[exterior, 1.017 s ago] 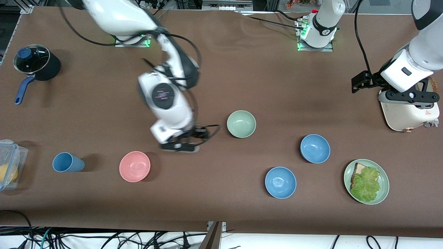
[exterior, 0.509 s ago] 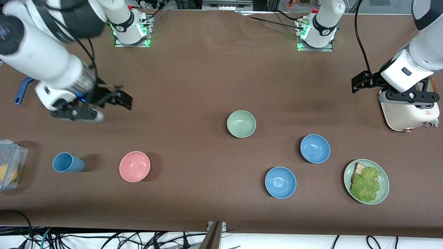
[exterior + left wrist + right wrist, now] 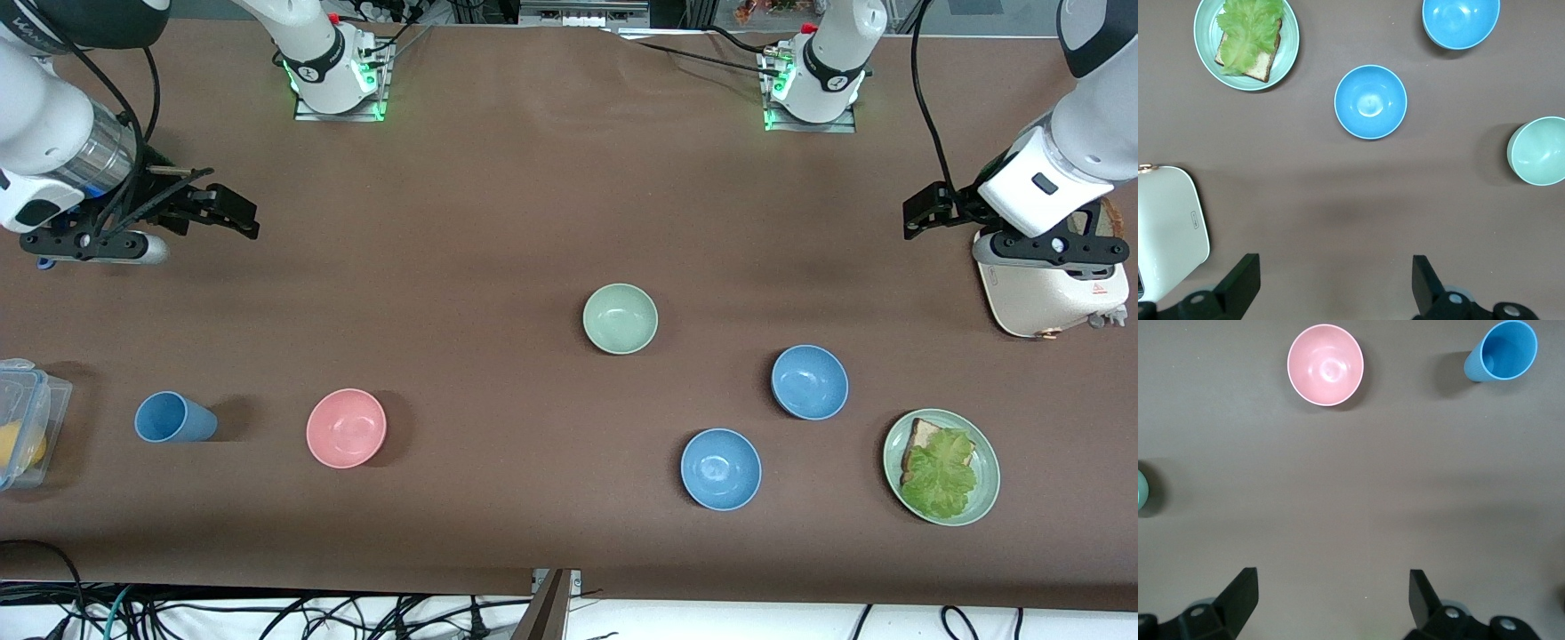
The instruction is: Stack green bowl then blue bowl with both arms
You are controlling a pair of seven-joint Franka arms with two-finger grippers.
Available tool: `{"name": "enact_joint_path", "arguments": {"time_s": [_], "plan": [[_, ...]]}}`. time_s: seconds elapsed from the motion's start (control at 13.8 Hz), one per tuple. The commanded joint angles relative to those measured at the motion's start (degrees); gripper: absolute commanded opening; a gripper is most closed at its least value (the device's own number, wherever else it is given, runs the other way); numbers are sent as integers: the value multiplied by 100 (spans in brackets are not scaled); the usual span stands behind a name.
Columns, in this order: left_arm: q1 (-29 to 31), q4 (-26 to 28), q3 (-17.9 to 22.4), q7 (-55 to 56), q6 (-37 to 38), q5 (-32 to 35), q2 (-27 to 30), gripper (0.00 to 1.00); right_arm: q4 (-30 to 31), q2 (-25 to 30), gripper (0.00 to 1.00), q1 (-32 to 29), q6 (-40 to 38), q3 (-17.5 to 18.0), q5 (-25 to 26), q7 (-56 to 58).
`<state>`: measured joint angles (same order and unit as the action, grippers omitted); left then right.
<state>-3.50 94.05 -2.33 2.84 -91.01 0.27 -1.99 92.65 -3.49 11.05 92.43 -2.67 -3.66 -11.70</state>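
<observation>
The green bowl (image 3: 621, 318) sits mid-table, somewhat closer to the left gripper (image 3: 1331, 288) than the right gripper (image 3: 1330, 603); both hover wide open, holding nothing.

Front view: high, facing both bases. Wrist views: straight down over the table; both share the green bowl (image 3: 1538, 151) (image 3: 1141, 490) (image 3: 621, 318).

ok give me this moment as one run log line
stage: nothing stacked | green bowl: on table, alone | blue bowls: untouched | left claw: open, by toaster | right claw: open, over table's right-arm end
</observation>
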Motion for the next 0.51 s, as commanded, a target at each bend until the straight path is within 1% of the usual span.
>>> {"name": "enact_joint_path", "arguments": {"time_s": [0.0,0.15,0.29,0.44], "plan": [[-1,-159,4,14,136,-62,-56,100,60,77,100,-899,-32,757,84,525],[7,-159,4,14,136,-62,-56,100,60,77,100,-1340,-50,1013,119,668],[7,-159,4,14,136,-62,-56,100,87,42,100,-1447,-32,1023,225,1019],[7,-159,4,14,136,-62,-56,100,60,24,100,-1465,-50,988,330,1003]]}}
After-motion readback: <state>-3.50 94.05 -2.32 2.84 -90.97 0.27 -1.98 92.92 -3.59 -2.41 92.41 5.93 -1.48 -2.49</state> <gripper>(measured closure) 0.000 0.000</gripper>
